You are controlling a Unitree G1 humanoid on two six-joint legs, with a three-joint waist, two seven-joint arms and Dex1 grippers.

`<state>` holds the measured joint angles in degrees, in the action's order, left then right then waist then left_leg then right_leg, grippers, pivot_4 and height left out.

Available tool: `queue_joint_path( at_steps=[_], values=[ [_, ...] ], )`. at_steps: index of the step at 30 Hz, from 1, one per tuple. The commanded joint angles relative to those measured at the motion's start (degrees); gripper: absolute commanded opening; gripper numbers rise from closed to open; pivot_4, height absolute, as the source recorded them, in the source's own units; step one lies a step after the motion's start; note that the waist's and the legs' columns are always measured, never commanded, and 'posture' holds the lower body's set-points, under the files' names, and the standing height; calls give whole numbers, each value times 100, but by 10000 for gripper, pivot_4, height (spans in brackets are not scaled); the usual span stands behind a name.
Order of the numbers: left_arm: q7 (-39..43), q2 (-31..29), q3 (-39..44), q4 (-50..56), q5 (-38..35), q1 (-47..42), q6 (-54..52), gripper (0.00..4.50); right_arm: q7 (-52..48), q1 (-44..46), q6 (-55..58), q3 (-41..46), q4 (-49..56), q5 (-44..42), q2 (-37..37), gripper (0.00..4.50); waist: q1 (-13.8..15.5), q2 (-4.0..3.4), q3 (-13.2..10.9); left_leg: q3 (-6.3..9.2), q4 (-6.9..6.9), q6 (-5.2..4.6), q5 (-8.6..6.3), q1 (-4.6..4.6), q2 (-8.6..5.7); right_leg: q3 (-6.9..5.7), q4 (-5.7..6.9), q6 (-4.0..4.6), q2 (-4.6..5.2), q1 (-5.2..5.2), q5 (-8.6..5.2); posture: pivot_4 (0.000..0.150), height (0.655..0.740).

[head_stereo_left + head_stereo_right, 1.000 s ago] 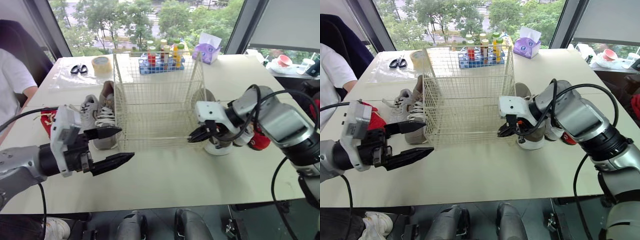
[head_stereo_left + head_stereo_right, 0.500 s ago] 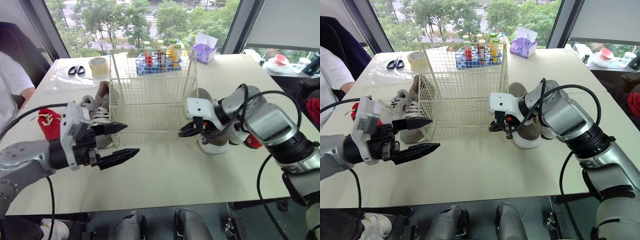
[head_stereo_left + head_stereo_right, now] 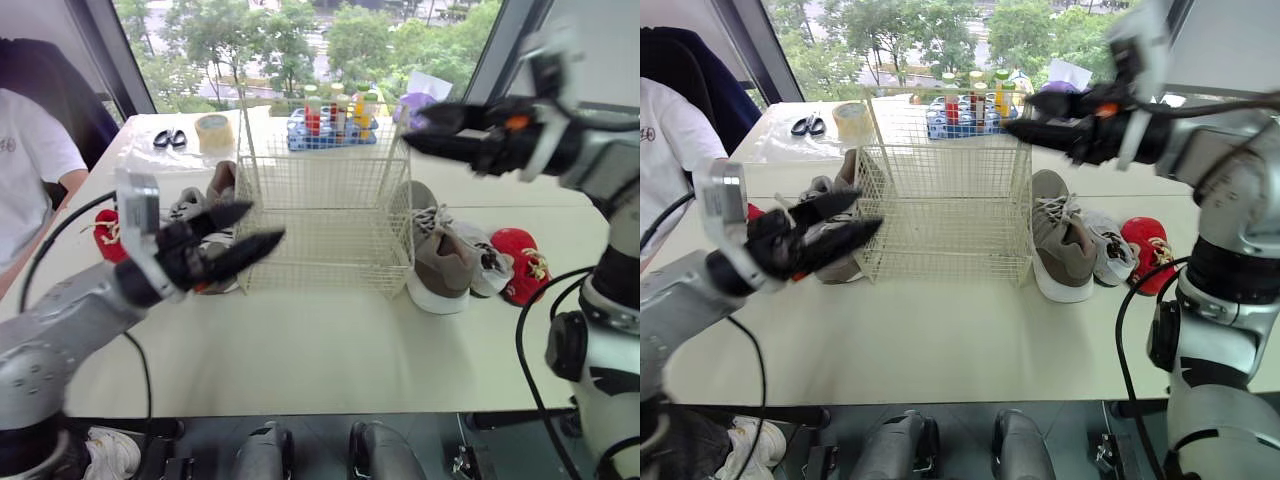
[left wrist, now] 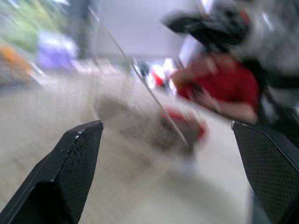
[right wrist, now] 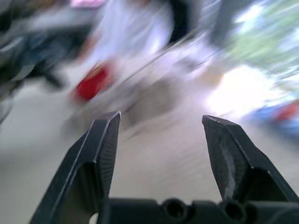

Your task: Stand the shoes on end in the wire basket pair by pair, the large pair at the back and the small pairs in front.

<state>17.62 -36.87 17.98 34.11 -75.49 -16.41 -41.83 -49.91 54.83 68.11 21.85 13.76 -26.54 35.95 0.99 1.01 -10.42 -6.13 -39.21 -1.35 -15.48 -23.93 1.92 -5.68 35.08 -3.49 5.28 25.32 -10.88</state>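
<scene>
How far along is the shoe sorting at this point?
Nothing looks done: the wire basket holds no shoes. Nothing is in hand either; the left gripper and right gripper are both open and empty. All is left: the grey shoes and a red shoe lie left of the basket, the big shoe, white shoe and other red shoe right of it.

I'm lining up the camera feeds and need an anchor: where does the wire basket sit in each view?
Left eye view: wire basket in the middle of the picture, standing upright.
Right eye view: wire basket just left of the middle.
Left wrist view: a blurred slanting wire, probably one of its edges.
Right wrist view: too blurred to tell.
Shared landmark: blue bottle rack directly behind the basket in both eye views.
</scene>
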Motion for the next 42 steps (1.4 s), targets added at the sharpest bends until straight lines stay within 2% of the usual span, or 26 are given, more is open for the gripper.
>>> queue_joint_path(
  at_steps=[1, 6, 11, 14, 17, 22, 28, 31, 39, 42],
  values=[
    [-244, 339, -568, 390, 122, 13, 84, 45000, 1207, -1114, -146, 813, 1026, 220, -452, 43584, -13, 22, 13, 2, 0, -3, -2, 1, 0, 0, 0, 0, 8, -4, -1, 1500, 7400],
    [-77, 466, -922, 585, 302, 513, 57, 45000, 2172, -2801, -474, 1099, 2565, 406, -997, 44401, -56, -22, 0, -20, 1, 17, 10, -8, -11, 17, 12, -8, 20, 21, -3, 1500, 7400],
    [82, 355, -1283, 858, 876, 1016, 70, 45000, 2802, -4008, -735, 978, 3222, 444, -1541, 44401, -39, -27, 6, -9, 9, -1, -2, 16, -4, 16, 11, 15, -5, 5, -19, 1500, 7400],
    [86, 413, -1405, 927, 1041, 1098, 134, 45000, 3002, -4361, -911, 637, 3145, 391, -1866, 44401, -35, -30, 7, -9, 9, 0, -2, 19, 5, 18, 11, 41, -2, 3, -35, 1500, 7400],
    [85, 450, -1431, 922, 1147, 1121, 177, 45000, 3172, -4378, -1333, 319, 2571, 483, -2101, 44401, -45, -31, 8, -8, 9, 0, -2, 19, 5, 18, 10, 43, -2, 3, -36, 1500, 7400],
    [188, 318, -1299, 910, 1239, 1164, 145, 45000, 3280, -4415, -1830, -114, 1919, 566, -2151, 44401, -38, -33, 6, -7, 10, -2, -2, 17, 3, 18, 9, 42, -1, 4, -39, 1500, 7400],
    [225, 172, -1123, 933, 1252, 1235, 141, 45000, 3628, -4918, -2291, -301, 1547, 825, -2220, 44401, -35, -33, 7, -6, 10, -2, -3, 16, 3, 17, 7, 41, 0, 4, -40, 1500, 7400],
    [339, -3, -911, 897, 1076, 1216, 98, 45000, 3609, -5144, -2579, -557, 1496, 939, -2155, 35680, -38, -37, 5, -6, 12, -2, -3, 16, 4, 17, 7, 39, 0, 5, -42, 1500, 7400],
    [564, -287, -592, 570, 681, 848, -8, 45000, 3826, -5082, -2844, -838, 1520, 964, -2262, 2993, -50, -31, 11, -3, 13, 2, -6, 19, 8, 15, 4, 27, 0, 4, -54, 1500, 7400],
    [611, -425, -260, 180, -159, 571, -149, 45000, 4125, -4605, -2895, -525, 1800, 800, -2341, 2058, -79, -35, 7, -3, 17, 1, -6, 19, 9, 15, 4, 32, -1, 6, -54, 1500, 7400]
  ],
)
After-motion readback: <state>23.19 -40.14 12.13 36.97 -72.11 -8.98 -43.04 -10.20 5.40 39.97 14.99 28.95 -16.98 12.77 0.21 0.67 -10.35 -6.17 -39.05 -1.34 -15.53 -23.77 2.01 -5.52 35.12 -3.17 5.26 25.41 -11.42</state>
